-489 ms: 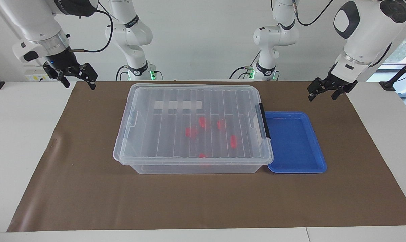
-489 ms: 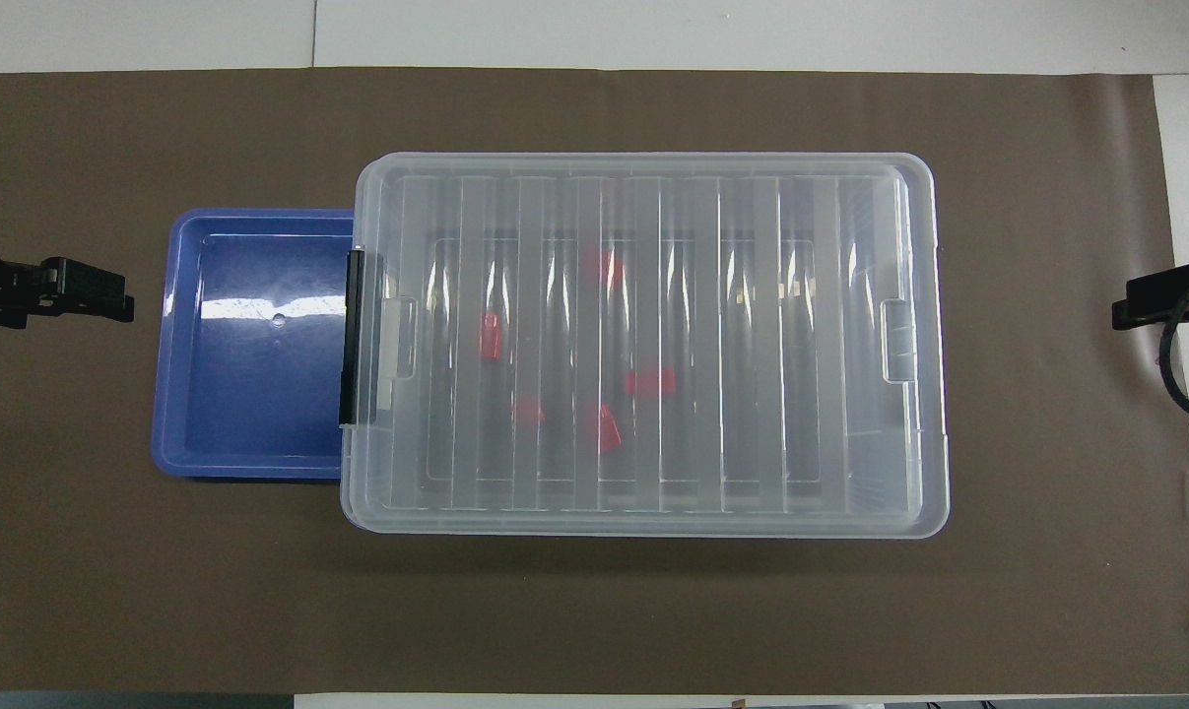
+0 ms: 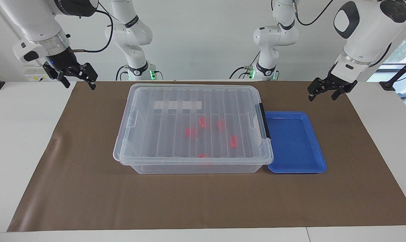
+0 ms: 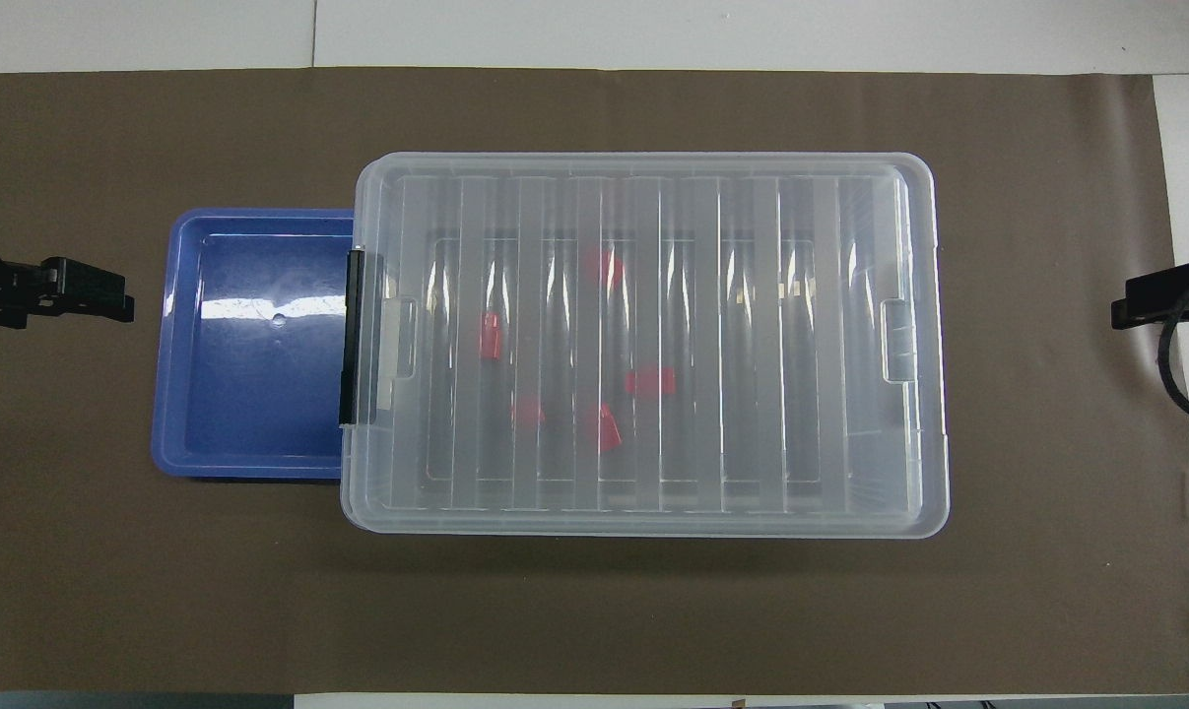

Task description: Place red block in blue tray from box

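**Lidded box, blocks inside, both hands raised and empty**

Nearest the robots, the left hand is held in the air over the brown mat at the left arm's end of the counter, its fingers spread apart and nothing gripped. The right hand is held up over the mat's edge at the right arm's end, likewise spread and empty. Both arms are seen waiting. The box is set at the middle of the mat, its ribbed lid closed and its black latch on the side toward the blue tray. Five red blocks are seen through the lid; one red block lies nearest the latch. The tray is placed just beside the box, toward the left arm's end.
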Available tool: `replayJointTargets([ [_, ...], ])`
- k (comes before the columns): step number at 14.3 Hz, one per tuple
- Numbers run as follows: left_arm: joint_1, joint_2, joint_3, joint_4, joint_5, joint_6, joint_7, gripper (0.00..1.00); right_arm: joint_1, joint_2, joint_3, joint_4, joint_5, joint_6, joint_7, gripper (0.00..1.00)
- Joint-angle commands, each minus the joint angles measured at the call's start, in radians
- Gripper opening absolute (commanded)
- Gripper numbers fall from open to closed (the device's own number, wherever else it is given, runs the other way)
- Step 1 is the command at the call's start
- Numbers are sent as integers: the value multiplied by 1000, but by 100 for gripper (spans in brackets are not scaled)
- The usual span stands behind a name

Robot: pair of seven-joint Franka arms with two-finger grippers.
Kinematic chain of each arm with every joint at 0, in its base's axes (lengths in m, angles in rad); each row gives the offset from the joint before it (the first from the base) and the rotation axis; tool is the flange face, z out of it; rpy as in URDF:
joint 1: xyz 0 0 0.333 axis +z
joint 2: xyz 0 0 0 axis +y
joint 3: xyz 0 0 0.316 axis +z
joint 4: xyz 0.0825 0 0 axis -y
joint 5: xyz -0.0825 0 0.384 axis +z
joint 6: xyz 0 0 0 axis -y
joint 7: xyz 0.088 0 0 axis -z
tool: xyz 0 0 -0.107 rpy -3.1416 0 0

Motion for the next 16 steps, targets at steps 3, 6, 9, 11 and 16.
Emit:
replayJointTargets([
  [3,8,-8,-1,9,-13,-18,10,100,19,-27,9,-52,10,-1,-22,100],
  [6,8,-8,-1,10,-13,-19,10,100,34,-49,12,-114,27,106,-15,100],
  [9,8,-8,-1,10,-13,-18,10,100,70,-22,12,-137,27,160,-12,100],
  [11,8,-8,-1,10,-13,-18,10,100,74,-20,12,-171,27,212,-2,100],
  [16,8,-8,-1,10,-13,-19,10,100,128,51,14,-179,27,255,51,100],
])
